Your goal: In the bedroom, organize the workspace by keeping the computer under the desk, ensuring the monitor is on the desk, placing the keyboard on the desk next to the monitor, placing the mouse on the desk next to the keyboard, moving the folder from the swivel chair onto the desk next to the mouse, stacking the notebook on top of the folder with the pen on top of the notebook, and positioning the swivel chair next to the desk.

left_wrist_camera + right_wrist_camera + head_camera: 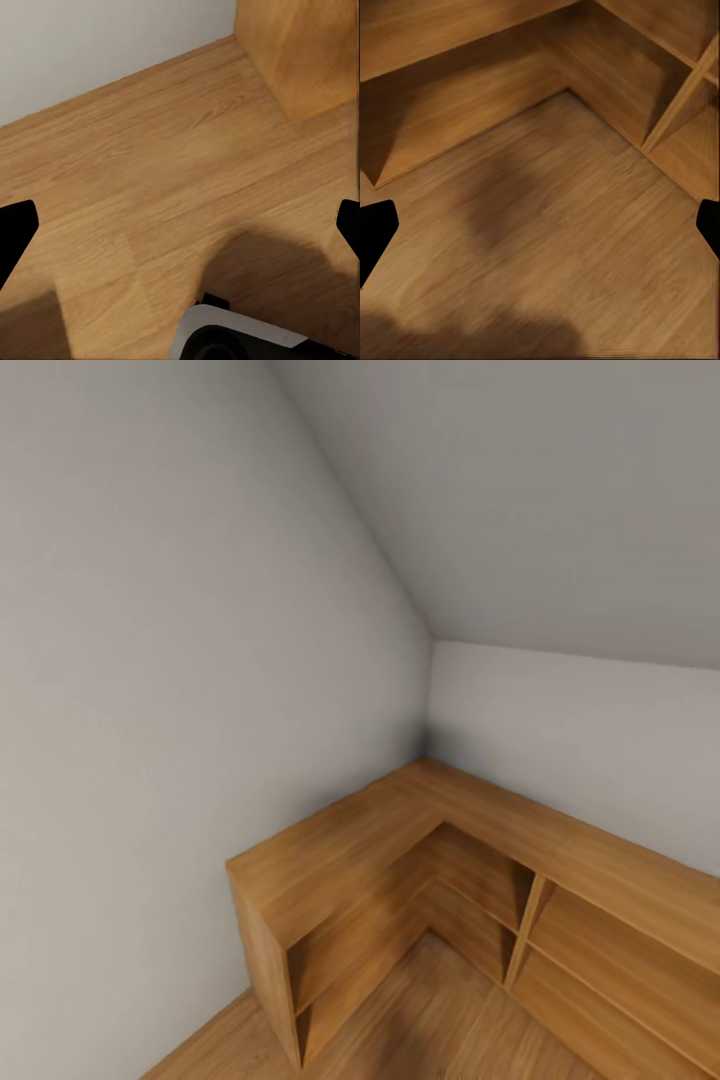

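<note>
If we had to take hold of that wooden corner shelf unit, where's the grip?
Hedged: the shelf unit is large and sits in the wall corner. The most grippable part looks like the thin upright divider between the open bays, approached from the open front over the floor. The left pincer and right pincer both hang open over the floor.

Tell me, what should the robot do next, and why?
Probably turn away and look for the desk. The head view faces a corner with an L-shaped wooden shelf unit against grey walls, and both wrist views look down at bare wooden floor.
</note>
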